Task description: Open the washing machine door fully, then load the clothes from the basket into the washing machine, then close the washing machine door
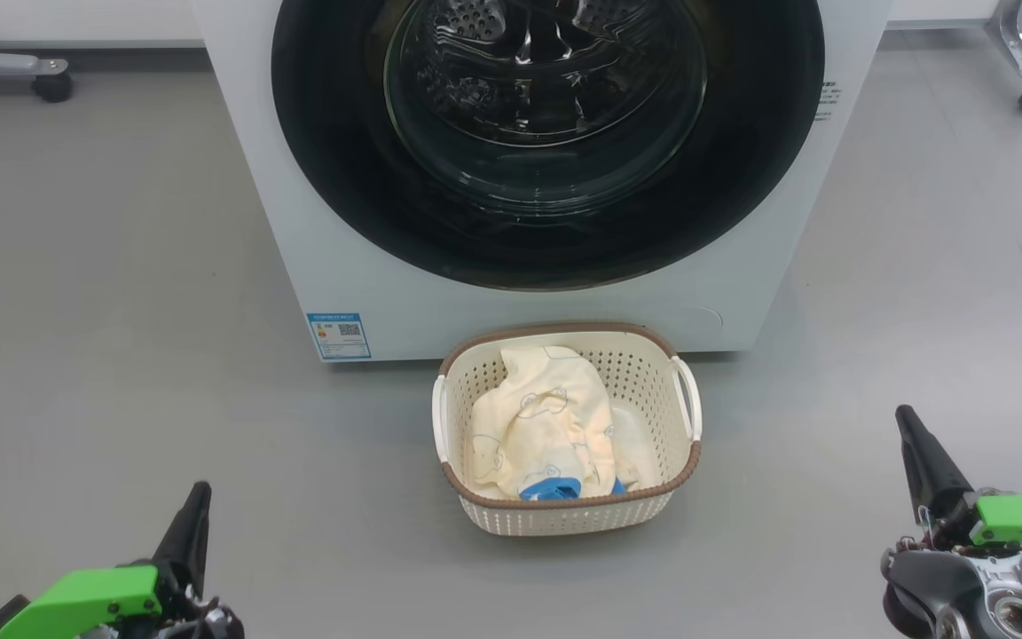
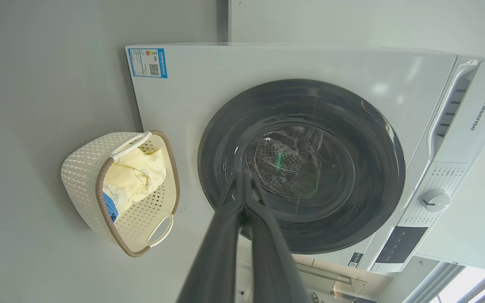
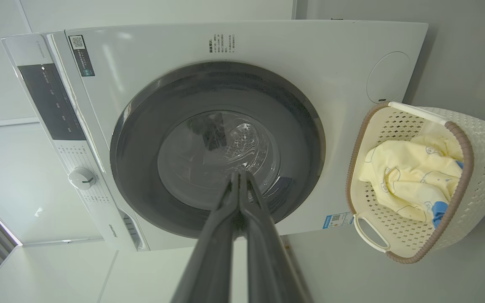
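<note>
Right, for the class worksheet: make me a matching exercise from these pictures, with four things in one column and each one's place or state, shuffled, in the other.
Things
1. washing machine door
2. basket
3. clothes
4. left gripper

Places or states
A. heaped inside the basket
B. fingers pressed together, holding nothing
C. closed on the front of the washing machine
D. standing on the grey floor, just below the door

Pairs: 1-C, 2-D, 3-A, 4-B
</note>
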`<state>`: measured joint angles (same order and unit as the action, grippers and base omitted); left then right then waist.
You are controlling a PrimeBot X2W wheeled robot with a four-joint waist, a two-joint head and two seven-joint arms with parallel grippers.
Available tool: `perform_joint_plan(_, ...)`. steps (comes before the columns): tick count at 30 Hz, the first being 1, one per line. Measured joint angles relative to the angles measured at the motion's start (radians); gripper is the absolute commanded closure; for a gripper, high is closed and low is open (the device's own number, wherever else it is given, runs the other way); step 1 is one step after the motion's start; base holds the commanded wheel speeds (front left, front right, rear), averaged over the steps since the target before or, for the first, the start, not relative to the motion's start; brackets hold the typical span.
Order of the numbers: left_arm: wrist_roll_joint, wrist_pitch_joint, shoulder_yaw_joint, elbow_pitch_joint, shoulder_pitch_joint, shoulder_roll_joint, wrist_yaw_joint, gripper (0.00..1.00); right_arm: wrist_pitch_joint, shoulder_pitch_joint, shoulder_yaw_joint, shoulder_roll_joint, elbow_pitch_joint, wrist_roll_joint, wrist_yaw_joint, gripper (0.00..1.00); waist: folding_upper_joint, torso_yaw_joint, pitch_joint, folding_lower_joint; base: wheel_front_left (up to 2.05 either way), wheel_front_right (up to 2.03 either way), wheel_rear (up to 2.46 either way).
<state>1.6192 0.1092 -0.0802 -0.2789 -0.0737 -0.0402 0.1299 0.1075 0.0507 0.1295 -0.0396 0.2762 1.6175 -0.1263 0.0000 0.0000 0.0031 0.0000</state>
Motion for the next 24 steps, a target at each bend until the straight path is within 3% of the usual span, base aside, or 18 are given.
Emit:
perform_joint_plan(10, 0.0, 0.0, 0.0, 0.0, 0.0, 0.0, 0.0, 1.0, 0.0, 0.0, 0.0, 0.0, 0.0, 0.0, 0.0, 1.0, 0.0, 0.0, 0.0, 0.0, 0.0, 0.0, 0.0)
perform_joint_plan(11, 0.0, 0.0, 0.0, 0.0, 0.0, 0.0, 0.0, 0.0, 0.0, 0.0, 0.0, 0.0, 0.0, 0.0, 0.0, 0.0, 0.0, 0.0, 0.0, 0.0, 0.0, 0.0, 0.0)
perform_joint_plan(24, 0.0, -0.015, 0.023, -0.051, 0.048, 0.011, 0.0, 0.0, -0.008, -0.058, -0.006, 0.017, 0.045, -0.004, 0.0, 0.0, 0.0, -0.001, 0.001, 0.0, 0.0, 0.0, 0.0)
